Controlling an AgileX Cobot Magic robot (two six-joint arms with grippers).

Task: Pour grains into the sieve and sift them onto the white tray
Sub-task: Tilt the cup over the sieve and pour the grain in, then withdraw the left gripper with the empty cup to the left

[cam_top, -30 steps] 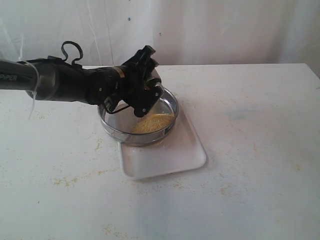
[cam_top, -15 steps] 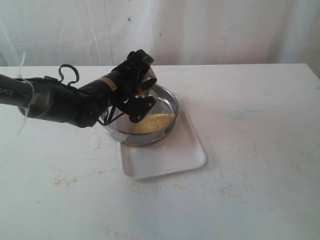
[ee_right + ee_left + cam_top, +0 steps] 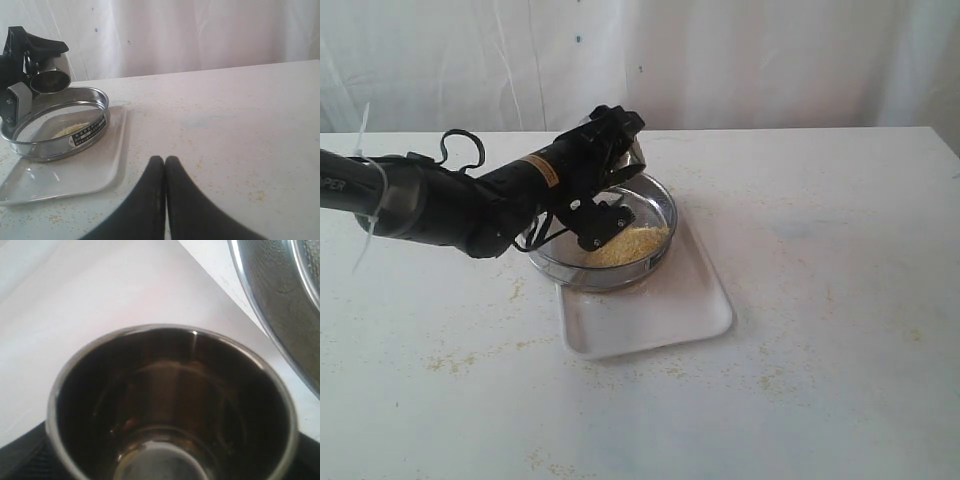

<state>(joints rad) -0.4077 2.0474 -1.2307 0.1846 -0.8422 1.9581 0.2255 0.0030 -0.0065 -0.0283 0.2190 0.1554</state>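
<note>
The sieve (image 3: 658, 262) rests on the far end of the white tray (image 3: 660, 315), with a heap of yellowish grains (image 3: 625, 245) on its mesh. My left gripper (image 3: 610, 175) is over the sieve's back-left rim, shut on a small steel cup (image 3: 623, 160) that is tipped toward the sieve. In the left wrist view the cup (image 3: 172, 405) shows a bare dark inside, with the sieve's wall (image 3: 280, 295) beside it. My right gripper (image 3: 165, 159) is shut and empty, low over the table to the right of the tray (image 3: 75, 175) and sieve (image 3: 60, 137). It is out of the exterior view.
Yellowish specks (image 3: 460, 360) are scattered over the white table (image 3: 820, 300). A white curtain (image 3: 770, 60) hangs behind the table's far edge. The left arm (image 3: 430, 195) stretches from the left side across to the sieve.
The left gripper has risen a little and its wrist has turned with the cup. In the last half second the cup shifted a little right over the sieve's back rim. The right gripper stayed put.
</note>
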